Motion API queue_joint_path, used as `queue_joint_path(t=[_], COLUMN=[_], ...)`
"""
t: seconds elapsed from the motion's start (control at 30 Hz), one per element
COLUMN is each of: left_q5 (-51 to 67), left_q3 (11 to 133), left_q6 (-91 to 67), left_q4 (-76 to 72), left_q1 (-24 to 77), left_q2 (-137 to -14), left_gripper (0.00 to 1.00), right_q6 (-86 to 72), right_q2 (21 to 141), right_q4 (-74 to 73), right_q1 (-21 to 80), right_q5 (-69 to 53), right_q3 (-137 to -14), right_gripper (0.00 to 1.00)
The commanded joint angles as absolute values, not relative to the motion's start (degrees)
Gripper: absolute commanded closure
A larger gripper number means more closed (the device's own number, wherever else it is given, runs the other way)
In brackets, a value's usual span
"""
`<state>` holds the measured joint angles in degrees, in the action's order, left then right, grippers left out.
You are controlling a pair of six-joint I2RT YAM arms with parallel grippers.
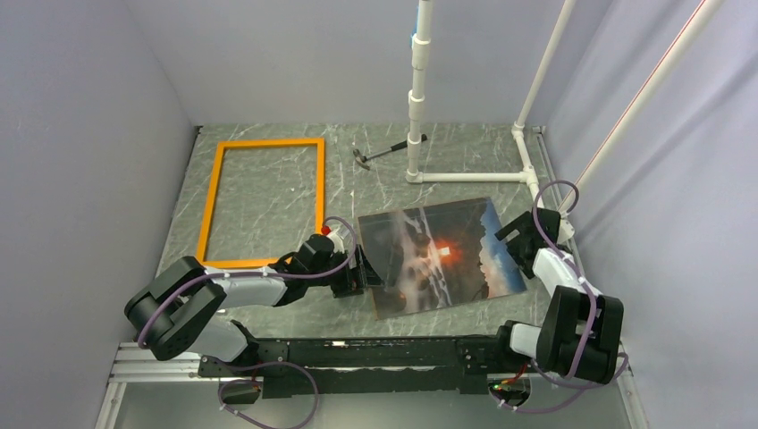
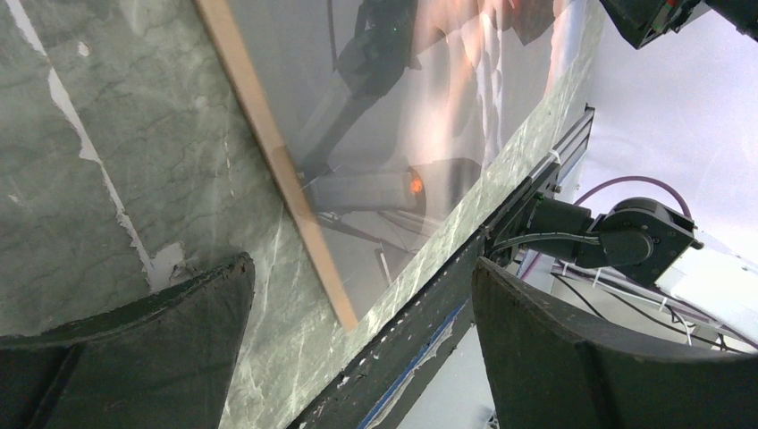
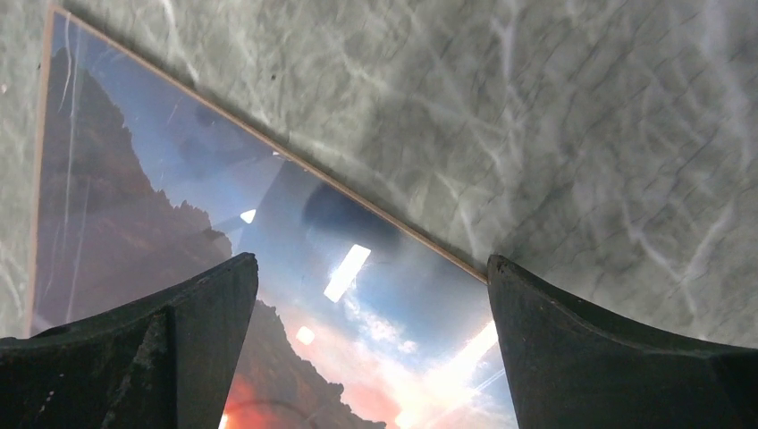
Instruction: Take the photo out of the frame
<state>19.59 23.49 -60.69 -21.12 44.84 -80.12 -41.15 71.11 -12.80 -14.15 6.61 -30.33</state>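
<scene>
The photo (image 1: 438,255) lies face up on the marble table, right of centre, showing dark rocks, orange glow and blue sky. The orange frame (image 1: 268,142) lies at the far left, apart from the photo, with bare table inside it. My left gripper (image 1: 357,268) is open at the photo's left edge. In the left wrist view the photo's brown edge (image 2: 268,134) and near corner lie ahead between the open fingers of the left gripper (image 2: 362,340). My right gripper (image 1: 514,237) is open at the photo's right edge, over its blue-sky corner (image 3: 134,179) in the right wrist view (image 3: 371,349).
A small hammer (image 1: 375,156) lies at the back centre. A white pipe stand (image 1: 416,98) rises in front of its handle end, with its base pipe (image 1: 474,177) along the back right. Grey walls close in left, back and right. A black rail (image 1: 357,353) runs along the near edge.
</scene>
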Motion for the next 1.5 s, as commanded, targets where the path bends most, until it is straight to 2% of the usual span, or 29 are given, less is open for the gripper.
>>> queue_joint_path(t=[0.0, 0.2, 0.43, 0.73, 1.1, 1.33, 1.47], left_q5=[19.19, 18.67, 20.19, 19.53, 19.77, 14.00, 16.92], left_q3=[24.86, 24.09, 25.26, 25.37, 26.79, 27.22, 26.58], left_q6=[-60.14, -60.16, -60.48, -60.89, -61.34, -60.66, -61.14], left_q4=[-22.30, -22.13, -24.05, -21.94, -20.64, -10.95, -14.18], left_q1=[45.05, 45.07, 45.08, 45.01, 45.09, 45.04, 45.01], left_q2=[-80.11, -79.32, -80.80, -76.39, -74.51, -72.75, -75.19], left_gripper=[0.07, 0.08, 0.09, 0.09, 0.08, 0.05, 0.05], right_q6=[-43.95, -37.33, -34.99, -31.28, -32.30, -31.52, -33.97], right_q2=[68.24, 66.89, 66.33, 76.59, 75.49, 74.57, 72.76], right_q4=[-15.31, -20.70, -25.17, -24.43, -24.43, -24.75, -26.60], right_q1=[-14.03, -11.78, 4.07, 18.06, 19.42, 19.74, 16.96], right_q5=[0.28, 8.14, 23.83, 22.74, 20.00, 15.23, 21.27], right_q3=[-28.89, -34.08, -38.71, -43.41, -44.65, -43.89, -42.10], right_gripper=[0.01, 0.00, 0.00, 0.00, 0.00, 0.00, 0.00])
